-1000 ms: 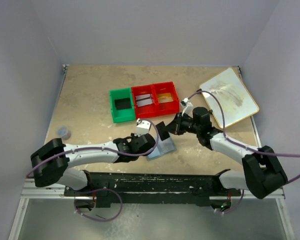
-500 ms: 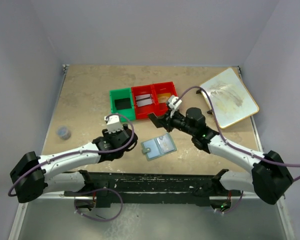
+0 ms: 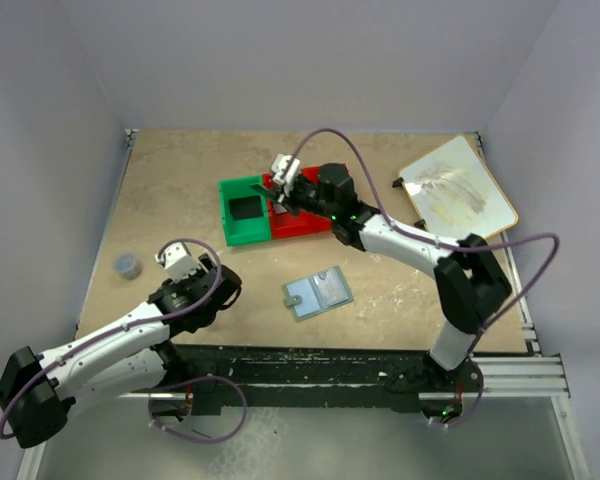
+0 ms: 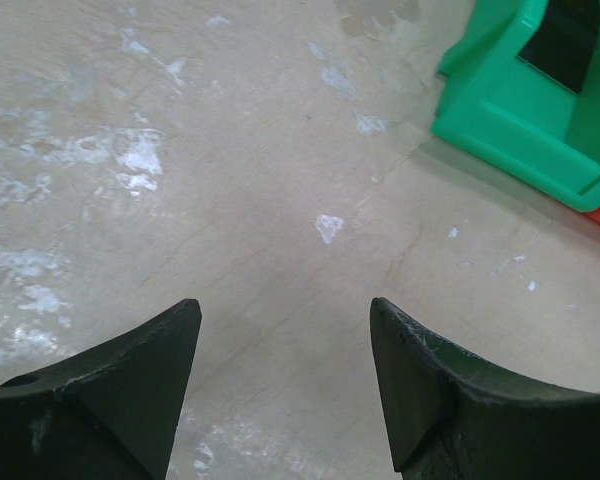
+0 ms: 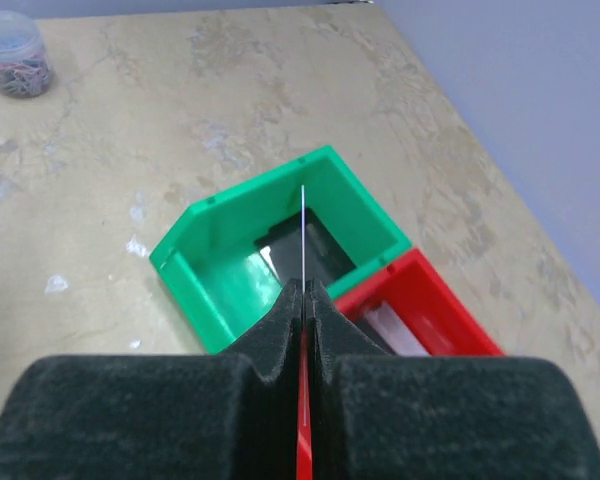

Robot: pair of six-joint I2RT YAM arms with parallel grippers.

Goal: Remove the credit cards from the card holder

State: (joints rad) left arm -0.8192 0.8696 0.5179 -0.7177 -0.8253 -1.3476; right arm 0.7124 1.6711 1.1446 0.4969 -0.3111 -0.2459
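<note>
I find the right gripper (image 5: 303, 292) clamped shut on a thin, flat credit card (image 5: 303, 225), seen edge-on and held upright above the green plastic bin (image 5: 195, 262) where it meets the red plastic bin (image 5: 450, 315). The small grey-green bifold card holder (image 3: 318, 293) lies open and flat on the mottled beige table (image 3: 180, 180), well apart from that gripper and nearer the arm bases. The left gripper (image 4: 283, 312) hangs over the table with its jaws spread wide and nothing between them, left of the card holder and apart from it.

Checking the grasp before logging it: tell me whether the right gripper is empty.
No, the right gripper is shut on a thin credit card, seen edge-on in front of the green bin.
</note>
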